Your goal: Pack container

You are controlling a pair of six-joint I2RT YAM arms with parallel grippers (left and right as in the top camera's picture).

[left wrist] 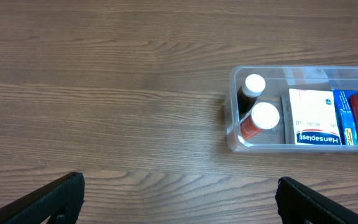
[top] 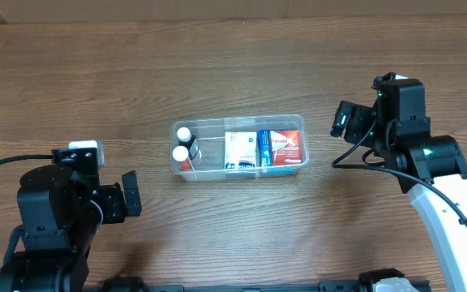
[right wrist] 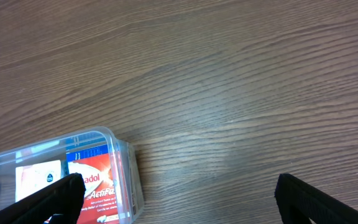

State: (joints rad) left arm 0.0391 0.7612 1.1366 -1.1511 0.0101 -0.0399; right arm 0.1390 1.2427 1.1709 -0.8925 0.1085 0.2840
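Black fingers (left wrist: 55, 196) of my left gripper (left wrist: 179, 199) sit closest to the lens, one in each bottom corner of the left wrist view. They are spread wide with nothing between them. My right gripper (right wrist: 180, 199) shows the same in its own view, jaws wide apart and empty.

From the left gripper, the container (left wrist: 291, 70) lies ahead and off to the right on the wooden table (top: 233, 57), apart from the fingers. From the right gripper it lies ahead and to the left. Overhead, it rests between the two grippers and touches neither.

The left wrist view cuts off the tub's far end at the frame edge. The right wrist view shows only one rounded corner, with the rest running out of frame and partly behind a finger.

Two white-capped bottles stand at the end nearer the left gripper, one dark bottle (left wrist: 254, 84) and one orange bottle (left wrist: 265, 116); I cannot read their labels. Next to them lies a white box (left wrist: 312, 118) marked "Hansaplast", then a blue box (left wrist: 344, 118) whose print is too small to read. The red box (right wrist: 95, 186) fills the end nearer the right gripper; there I can read "adol" and "ActiF".
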